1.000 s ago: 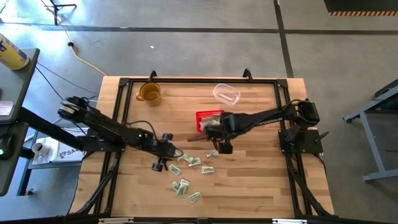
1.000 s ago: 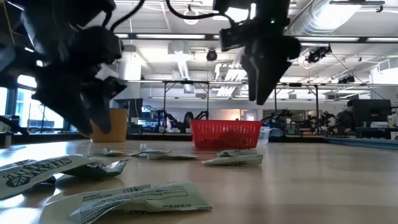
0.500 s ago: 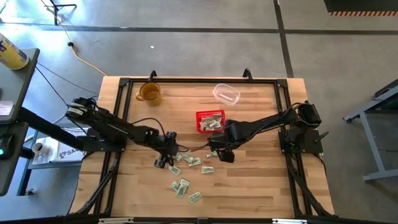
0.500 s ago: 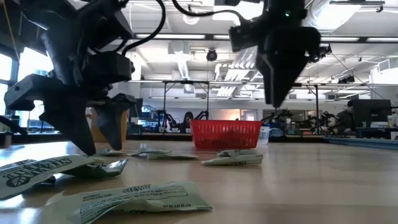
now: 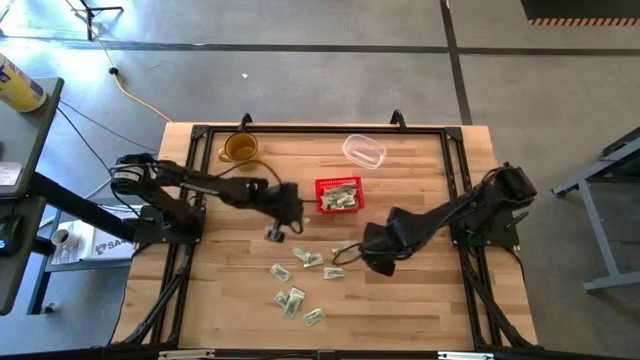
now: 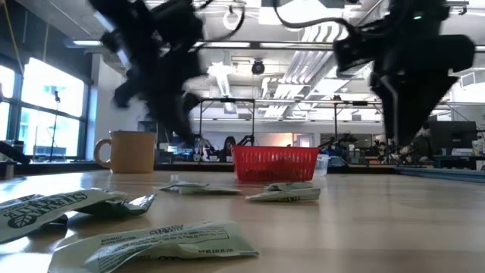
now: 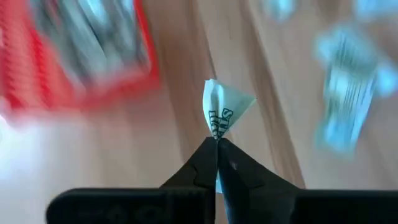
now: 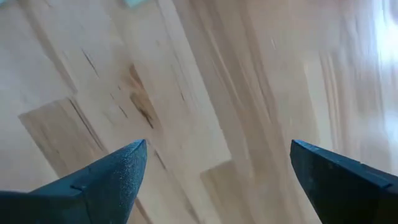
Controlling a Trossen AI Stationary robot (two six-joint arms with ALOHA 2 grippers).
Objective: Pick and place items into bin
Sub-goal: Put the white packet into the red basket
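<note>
Left gripper (image 7: pixel 216 149) fingers pinching 1 packet (image 7: pixel 222 112) beside red basket (image 5: pixel 338 194), right gripper (image 8: pixel 214 165) fingers spread above table (image 5: pixel 400 300)

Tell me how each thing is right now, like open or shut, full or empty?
Left tool: shut, pinching one packet, beside the red basket.
Right tool: open, holding nothing, over bare wood.
Red basket: upright, some packets already inside.
Loose packets: lying wrinkled on the table, outside the basket.
Amber mug: upright.
Clear container: no lid on it, looks empty.
</note>
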